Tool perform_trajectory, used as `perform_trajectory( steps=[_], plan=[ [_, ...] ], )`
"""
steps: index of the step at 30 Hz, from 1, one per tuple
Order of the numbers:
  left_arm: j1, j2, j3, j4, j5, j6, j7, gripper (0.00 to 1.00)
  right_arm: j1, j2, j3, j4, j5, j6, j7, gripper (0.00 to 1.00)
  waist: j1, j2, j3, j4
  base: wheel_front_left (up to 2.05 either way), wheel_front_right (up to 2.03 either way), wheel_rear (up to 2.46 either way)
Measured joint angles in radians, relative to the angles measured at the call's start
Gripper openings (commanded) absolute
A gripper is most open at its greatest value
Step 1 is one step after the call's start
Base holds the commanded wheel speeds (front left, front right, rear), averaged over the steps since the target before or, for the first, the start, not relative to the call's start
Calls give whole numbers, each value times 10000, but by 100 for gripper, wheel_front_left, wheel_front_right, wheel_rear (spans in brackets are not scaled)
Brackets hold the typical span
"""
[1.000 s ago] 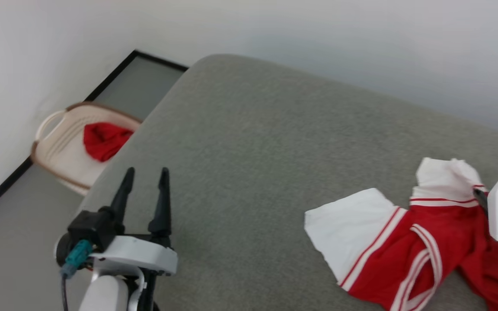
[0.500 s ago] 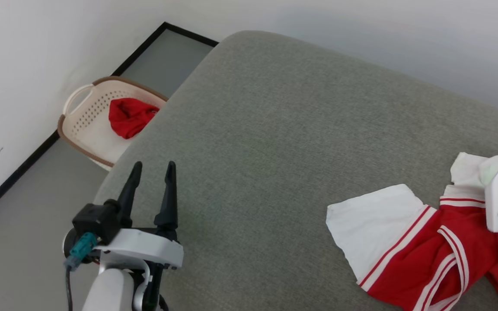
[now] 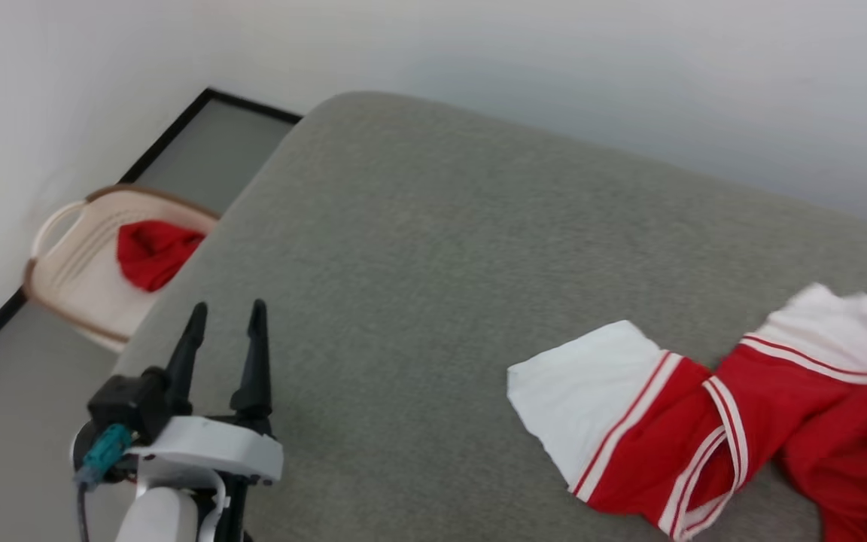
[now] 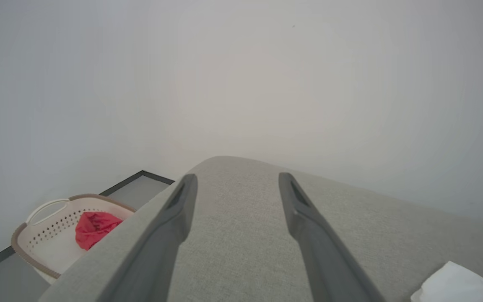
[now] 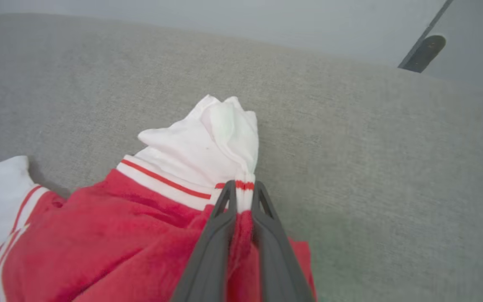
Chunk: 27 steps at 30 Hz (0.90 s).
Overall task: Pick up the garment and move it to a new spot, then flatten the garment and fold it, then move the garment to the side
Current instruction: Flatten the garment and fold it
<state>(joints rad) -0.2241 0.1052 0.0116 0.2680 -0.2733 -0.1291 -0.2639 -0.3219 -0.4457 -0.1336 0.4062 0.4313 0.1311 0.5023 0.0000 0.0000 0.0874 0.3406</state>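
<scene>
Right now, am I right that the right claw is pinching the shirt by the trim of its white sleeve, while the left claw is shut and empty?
Not quite: the left claw is open, not shut. The left wrist view shows its fingers spread apart. The rest holds: it is empty, and the right claw is pinching the shirt by the trim of its white sleeve.

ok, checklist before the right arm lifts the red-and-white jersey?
1. Right gripper jaws shut on the red jersey with white sleeves, at the striped trim: ok.
2. Number of layers pinched: cannot tell.
3. Left gripper jaws open, empty, apart from the jersey: ok.
4. Landing room on the grey upholstered surface between the left gripper and the jersey: ok.
5. Jersey flat: not ok, crumpled.
6. Jersey's right end, cut off by the head view's edge, free of snags: cannot tell.
</scene>
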Motion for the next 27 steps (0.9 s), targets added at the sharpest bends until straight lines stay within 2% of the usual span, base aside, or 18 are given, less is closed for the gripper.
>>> perform_trajectory(
  steps=[7, 11, 16, 17, 19, 23, 27],
  plan=[
    [50, 255, 144, -2, -151, 0, 0, 100, 1899, 132, -1197, -1244, 355, 2, -825, 0, 0, 0, -305, -768, 0, 0, 0],
    [64, 284, 71, 48, -272, 0, 0, 100, 2784, 318, -1879, -1262, 430, 0, -1020, 0, 0, 0, -424, -1156, 0, 0, 0],
    [82, 437, -71, 274, -337, 0, 0, 100, 3104, 729, -2042, -805, 105, 0, -780, 0, 0, 0, -507, -1579, 0, 0, 0],
    [85, 445, -121, 328, -341, 0, 0, 100, 3074, 759, -2031, -673, -44, 0, -784, 20, 0, 0, -512, -1659, 0, 0, 0],
    [82, 487, -180, 407, -355, 0, 0, 100, 2892, 761, -1900, -378, -345, 0, -757, 100, 0, 0, -513, -1808, 0, 0, 0],
    [81, 571, -115, 474, -378, 0, 0, 100, 2438, 748, -1482, -320, -635, 0, -888, 100, 0, 0, -525, -2064, 0, 0, 0],
    [158, 608, 117, 422, -376, 0, 0, 100, 2350, 646, -1055, -788, -646, 0, -1346, 100, 0, 0, -604, -2288, 0, 0, 0]
  ],
)
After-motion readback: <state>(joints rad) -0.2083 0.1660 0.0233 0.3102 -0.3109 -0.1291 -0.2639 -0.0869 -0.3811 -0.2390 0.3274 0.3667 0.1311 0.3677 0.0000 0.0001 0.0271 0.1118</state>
